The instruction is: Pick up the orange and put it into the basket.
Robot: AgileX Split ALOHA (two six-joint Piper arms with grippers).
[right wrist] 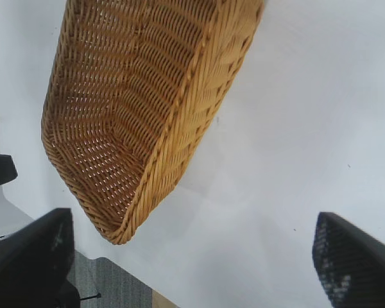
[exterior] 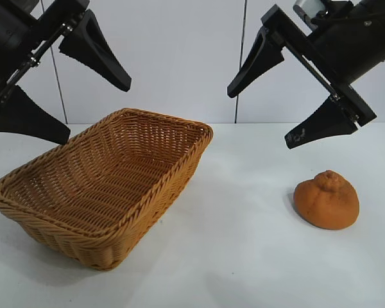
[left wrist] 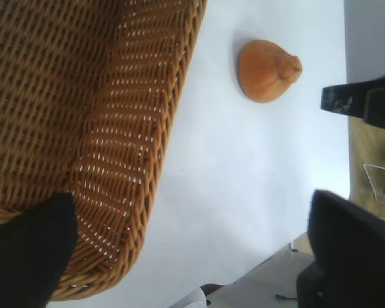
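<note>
- Exterior view: the basket [exterior: 102, 186] fills the left and centre of the frame on the white table [exterior: 244, 256], its near corner close to the lower left edge; a broad bare stretch of table separates its right-hand wall from the orange [exterior: 326, 199], which sits at the lower right, near the right edge, knobbed top up.
- Same view: the left gripper [exterior: 96, 109] hangs at the upper left above the basket's far left rim, fingers spread wide and holding nothing; the right gripper [exterior: 258, 119] hangs at the upper right, also spread wide and empty (its lower fingertip is above the orange and clear of it); the orange lies below and to the right of that gap, touching neither finger.
- Left wrist view: the basket's woven wall and braided rim take up the left half; open table runs through the middle; the orange [left wrist: 268, 70] is in the upper centre-right, well apart from the basket; one dark finger [left wrist: 29, 253] shows at the lower left over the basket's corner, the other at the lower right, far apart.
- Right wrist view: the basket [right wrist: 147, 102] slants across the upper left and centre; bare table fills the right side; the two fingers [right wrist: 356, 263] sit at the lower corners, wide apart, with nothing between them; the orange is out of frame here.
</note>
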